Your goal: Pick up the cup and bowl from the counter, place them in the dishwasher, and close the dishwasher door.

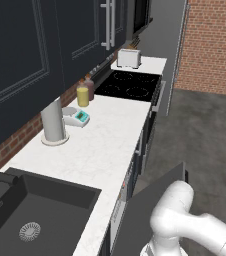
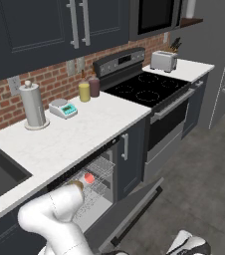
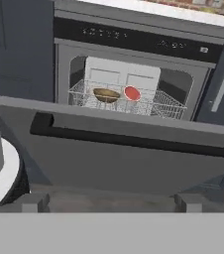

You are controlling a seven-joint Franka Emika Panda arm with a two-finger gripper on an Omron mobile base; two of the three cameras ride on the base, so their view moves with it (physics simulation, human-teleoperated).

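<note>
Rack [image 3: 168, 104] holds 1 bowl [image 3: 106, 95] & 1 cup [image 3: 132, 93]; jaws fully open, empty.

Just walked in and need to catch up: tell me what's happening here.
The bowl and cup already sit side by side in the dishwasher rack. The door hangs partly open. In the hand view the arm faces the door from in front, its gripper open and holding nothing. Closing the door is what remains.
</note>
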